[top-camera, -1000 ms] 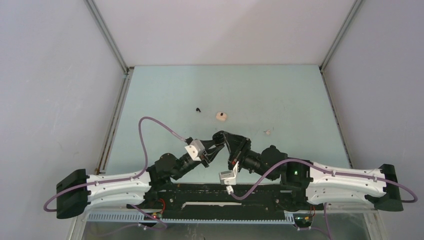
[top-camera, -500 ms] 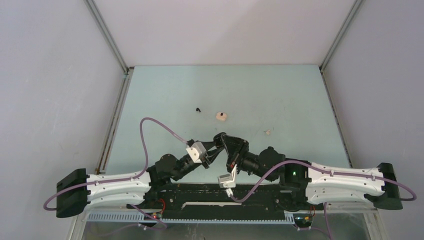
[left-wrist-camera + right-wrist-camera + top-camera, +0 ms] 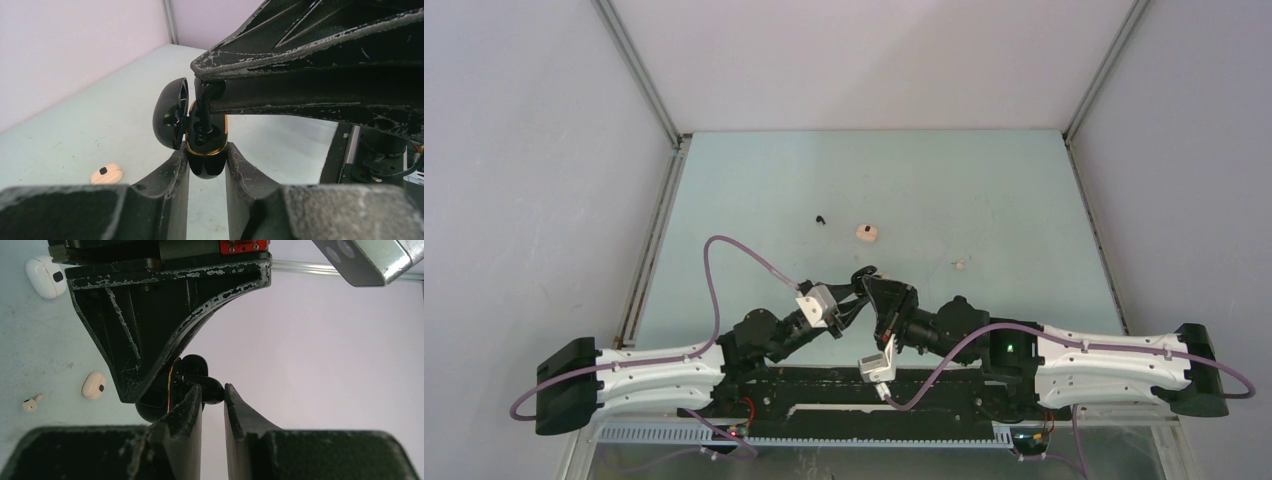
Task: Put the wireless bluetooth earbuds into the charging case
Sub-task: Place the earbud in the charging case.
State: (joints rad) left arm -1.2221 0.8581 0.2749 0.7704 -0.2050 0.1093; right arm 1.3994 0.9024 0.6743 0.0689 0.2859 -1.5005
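Observation:
A glossy black charging case [image 3: 206,159] with a gold rim is clamped upright between my left gripper's [image 3: 206,156] fingers, its lid [image 3: 169,114] swung open to the left. My right gripper [image 3: 213,390] is shut on a black earbud [image 3: 211,390], whose stem [image 3: 204,107] reaches down into the case's open mouth. In the top view the two grippers meet at the near middle of the table, left [image 3: 854,297] and right [image 3: 873,286]. Another black earbud [image 3: 822,218] and a white earbud [image 3: 960,264] lie loose on the table.
A beige-pink case [image 3: 867,233] lies closed on the pale green table [image 3: 984,190], also seen from the left wrist [image 3: 106,174] and right wrist [image 3: 94,385]. A white case [image 3: 46,276] and the white earbud [image 3: 31,403] lie nearer to me. White walls enclose three sides.
The right arm has slid slightly left and toward the near edge, and both grippers have shifted a little with it. Both grips are unchanged.

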